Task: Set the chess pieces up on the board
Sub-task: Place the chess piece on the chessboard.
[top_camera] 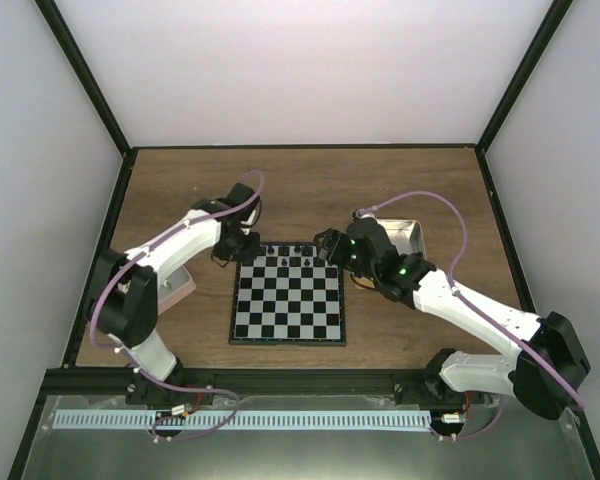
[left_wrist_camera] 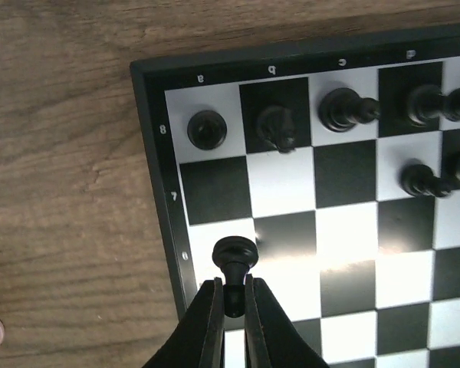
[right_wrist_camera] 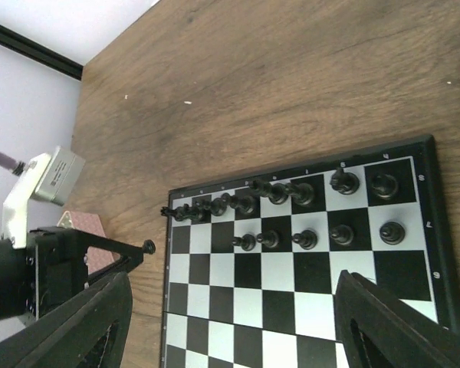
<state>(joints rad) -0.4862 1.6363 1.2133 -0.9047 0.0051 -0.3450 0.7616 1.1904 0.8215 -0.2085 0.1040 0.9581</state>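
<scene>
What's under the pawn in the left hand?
The black-and-silver checked chessboard, near its left rim. The small black pawn and the shut left hand cover the exact square beneath.

We see a brown wood-grain surface (top_camera: 420, 180), dark-edged and closed in by pale walls (top_camera: 280, 70) on three sides. The board (top_camera: 285, 315) lies flat on it near the middle. A metal tin (top_camera: 417, 235) sits near the board's far right corner and a pink tray (top_camera: 183, 287) off its left side, both only partly visible.
</scene>
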